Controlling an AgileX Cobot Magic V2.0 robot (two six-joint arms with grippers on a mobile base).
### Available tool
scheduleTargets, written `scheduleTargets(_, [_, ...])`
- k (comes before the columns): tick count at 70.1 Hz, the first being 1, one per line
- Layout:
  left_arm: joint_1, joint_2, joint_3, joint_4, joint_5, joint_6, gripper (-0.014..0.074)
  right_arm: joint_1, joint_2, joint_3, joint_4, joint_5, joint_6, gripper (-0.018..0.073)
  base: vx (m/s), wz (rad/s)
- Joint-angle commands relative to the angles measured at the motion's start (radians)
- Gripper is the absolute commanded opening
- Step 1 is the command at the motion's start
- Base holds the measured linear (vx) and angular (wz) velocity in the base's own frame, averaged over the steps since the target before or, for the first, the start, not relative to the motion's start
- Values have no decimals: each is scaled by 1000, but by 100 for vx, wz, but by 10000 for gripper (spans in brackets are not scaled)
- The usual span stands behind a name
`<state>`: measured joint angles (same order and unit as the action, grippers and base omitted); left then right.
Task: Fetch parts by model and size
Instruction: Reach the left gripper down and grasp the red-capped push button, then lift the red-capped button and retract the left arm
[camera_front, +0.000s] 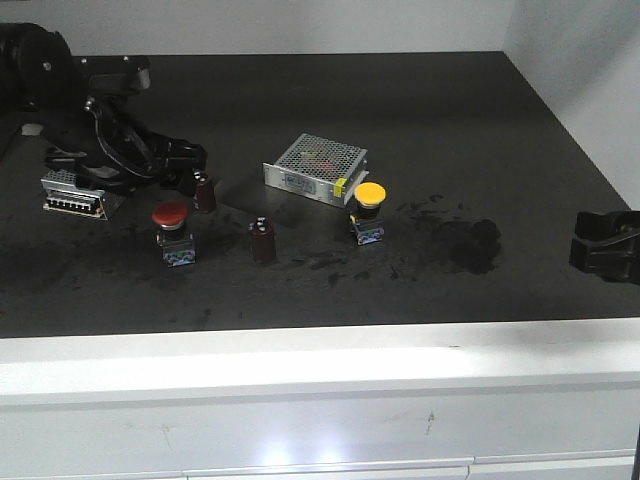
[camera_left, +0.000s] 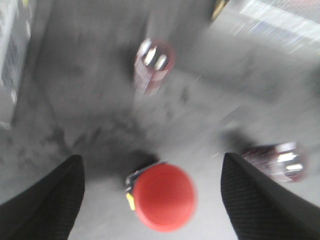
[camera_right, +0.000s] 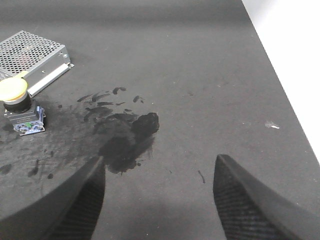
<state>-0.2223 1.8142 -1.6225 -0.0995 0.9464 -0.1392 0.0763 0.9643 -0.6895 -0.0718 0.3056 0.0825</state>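
Observation:
The red-capped switch stands upright on the black table at front left. In the blurred left wrist view its red cap lies between my open left gripper's fingers, touching neither. The left gripper hovers just behind it. The yellow-capped switch stands mid-table, and shows at the left edge of the right wrist view. My right gripper is at the table's right edge. It is open over bare table, with nothing between its fingers.
Two dark brown capacitors stand near the red switch. One perforated metal box lies behind the yellow switch, another under the left arm. A dark smear marks the table. White walls rise at the back and right.

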Motion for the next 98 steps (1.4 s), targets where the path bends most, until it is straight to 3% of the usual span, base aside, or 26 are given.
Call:
scheduleTargets(1, [-6, -35, -33, -15, -21, -16, 544, 0, -5, -31, -15, -69, -9, 455, 0, 0])
scheduleTargets(30, [-6, 4, -33, -21, -5, -37, 543, 0, -5, -31, -15, -65, -9, 455, 0, 0])
scheduleTargets(40, [-6, 12, -33, -37, 7, -37, 504, 0, -5, -31, -15, -65, -9, 455, 0, 0])
scheduleTargets(81, [-6, 32, -33, -59, 33, -33, 78, 0, -5, -31, -15, -57, -9, 455, 0, 0])
scheduleTargets(91, [-6, 7, -26, -32, 11, -28, -4, 0, -5, -31, -15, -54, -9, 455, 0, 0])
scheduleTargets(98, [-6, -54, 12, 0, -47, -27, -8, 0, -5, -31, -15, -54, -9, 455, 0, 0])
